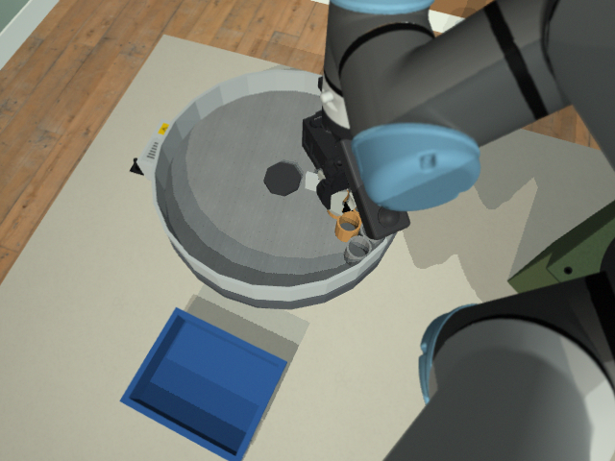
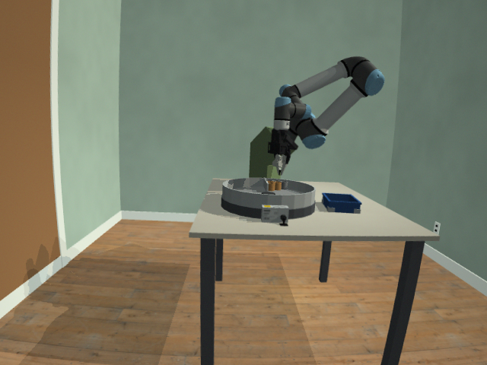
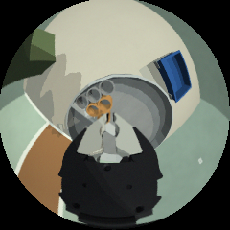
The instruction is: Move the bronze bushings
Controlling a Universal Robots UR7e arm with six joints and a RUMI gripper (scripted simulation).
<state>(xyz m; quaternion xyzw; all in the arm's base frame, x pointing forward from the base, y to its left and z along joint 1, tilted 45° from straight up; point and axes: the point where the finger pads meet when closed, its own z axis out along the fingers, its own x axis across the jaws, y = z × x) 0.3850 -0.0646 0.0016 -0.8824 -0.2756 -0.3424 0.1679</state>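
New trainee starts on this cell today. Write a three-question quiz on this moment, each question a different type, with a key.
1. True or false: the blue crate already holds a bronze bushing.
2. Multiple choice: the hand is
A) shut, hanging above the turntable
B) open, inside the crate
C) shut on a steel bushing
3. Fill in: the bushings cluster near the turntable's ____, close to the arm.

Key:
1. False; nothing shows inside it.
2. A; it holds nothing above the bronze bushings.
3. Rim; steel bushings stand next to the bronze ones.
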